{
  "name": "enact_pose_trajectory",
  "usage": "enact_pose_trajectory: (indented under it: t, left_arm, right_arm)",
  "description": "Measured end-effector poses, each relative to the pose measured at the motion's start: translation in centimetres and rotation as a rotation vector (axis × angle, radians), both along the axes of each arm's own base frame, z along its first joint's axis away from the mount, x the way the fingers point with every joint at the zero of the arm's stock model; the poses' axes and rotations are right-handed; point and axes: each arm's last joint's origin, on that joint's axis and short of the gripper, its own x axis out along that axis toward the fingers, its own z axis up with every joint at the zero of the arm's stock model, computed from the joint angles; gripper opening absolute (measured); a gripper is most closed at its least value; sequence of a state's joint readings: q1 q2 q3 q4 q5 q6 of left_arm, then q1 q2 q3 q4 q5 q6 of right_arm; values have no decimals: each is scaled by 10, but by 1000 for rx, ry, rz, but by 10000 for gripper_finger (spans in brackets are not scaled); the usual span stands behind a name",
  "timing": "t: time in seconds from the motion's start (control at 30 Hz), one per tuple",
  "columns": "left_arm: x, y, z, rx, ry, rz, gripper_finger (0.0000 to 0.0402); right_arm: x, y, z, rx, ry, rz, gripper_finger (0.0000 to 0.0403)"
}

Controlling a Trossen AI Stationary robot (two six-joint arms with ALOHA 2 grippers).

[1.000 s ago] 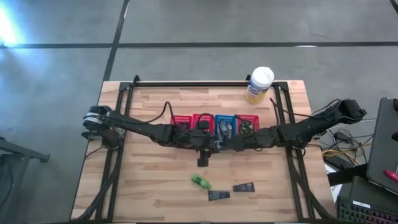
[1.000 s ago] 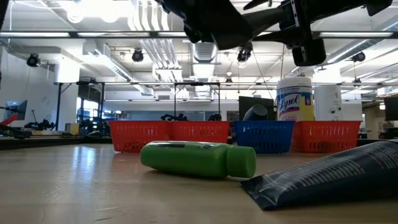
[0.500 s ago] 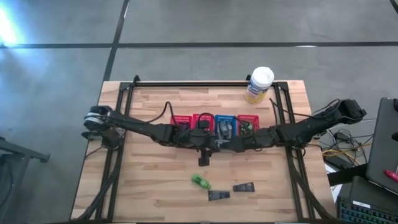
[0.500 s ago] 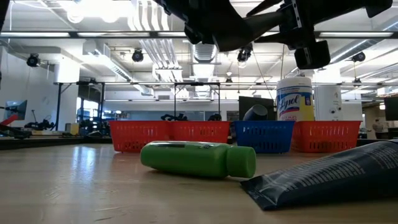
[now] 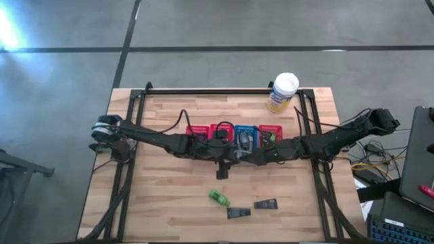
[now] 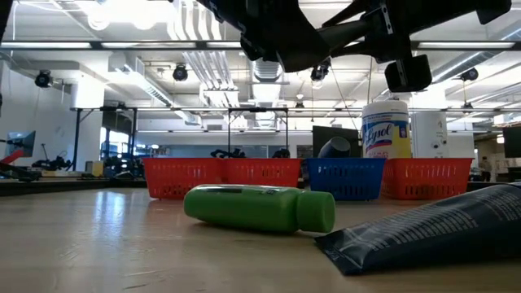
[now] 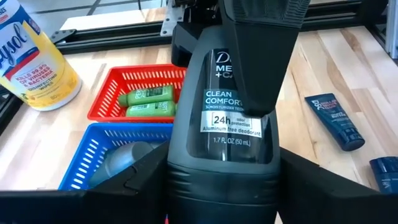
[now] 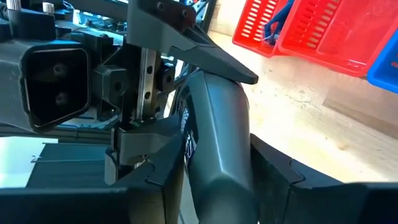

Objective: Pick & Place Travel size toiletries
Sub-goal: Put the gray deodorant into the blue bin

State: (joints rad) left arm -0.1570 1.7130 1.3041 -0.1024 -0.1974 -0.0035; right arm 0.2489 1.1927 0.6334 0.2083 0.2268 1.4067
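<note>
**Near edge of tabletop (image 5: 163,203), right of centre**
- Dark tube (image 5: 238,212): flat, the item closest to the near edge.
- Second dark tube (image 5: 266,204): flat, just beside the first, toward the right edge and apart from it.
- Green bottle (image 5: 218,197): on its side, cap toward the tubes, near the first tube but not touching it.

**Middle of tabletop, raised above the wood**
- Left claw (image 5: 229,153): reaches in from the left edge. It is about half open and opening, with the base of the grey bottle (image 7: 211,124) between its fingers.
- Right claw (image 5: 245,155): reaches in from the right edge, tip to tip with the left claw. It is closed narrow on the same grey bottle, with one finger lying across the white-printed label.
- Grey bottle: dark, rounded, and carried clear of the tabletop between the two claws, just in front of the basket row.

**Beyond the claws, a row of four baskets side by side across the tabletop's middle**
- Left red basket (image 5: 197,129): contents cannot be told.
- Second red basket (image 5: 218,127): partly under the arms.
- Blue basket (image 5: 245,129): holds a rounded grey item (image 7: 127,158).
- Right red basket (image 7: 118,84): holds two green bottles (image 7: 148,102) lying side by side.

**Far edge, toward the right corner**
- Yellow canister (image 5: 283,92): white lid, upright, well apart from the baskets.
</note>
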Motion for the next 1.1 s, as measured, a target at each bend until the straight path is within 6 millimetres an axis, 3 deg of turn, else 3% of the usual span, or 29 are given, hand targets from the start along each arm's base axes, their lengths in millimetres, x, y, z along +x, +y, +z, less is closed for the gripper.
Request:
enact_pose_trajectory:
  t: [0.3, 0.47, 0.6, 0.7, 0.83, 0.93, 1.1]
  left_arm:
    - [-13, -4, -17, -28, 213, -1, 269]
    - [-15, -2, -20, -23, 239, 69, 278]
    - [0, 8, -19, 72, 100, 141, 277]
    - [16, 24, -26, -3, 11, 99, 277]
    - [16, 34, -44, -132, 125, 135, 277]
    - [1, 24, -44, -110, 249, 107, 277]
    - [-23, -20, -28, 15, 306, -101, 277]
  right_arm:
    - [-5, -4, -10, -42, 111, -55, 114]
    - [-8, -7, -16, -62, 176, -107, 82]
    - [-7, -13, -15, -76, 173, -141, 55]
    - [-7, -18, -17, -98, 191, -159, 42]
    - [-12, -25, -25, -118, 307, -136, 42]
    - [-16, -15, -30, -125, 366, 2, 64]
    - [-15, 5, -27, -296, 358, 191, 127]
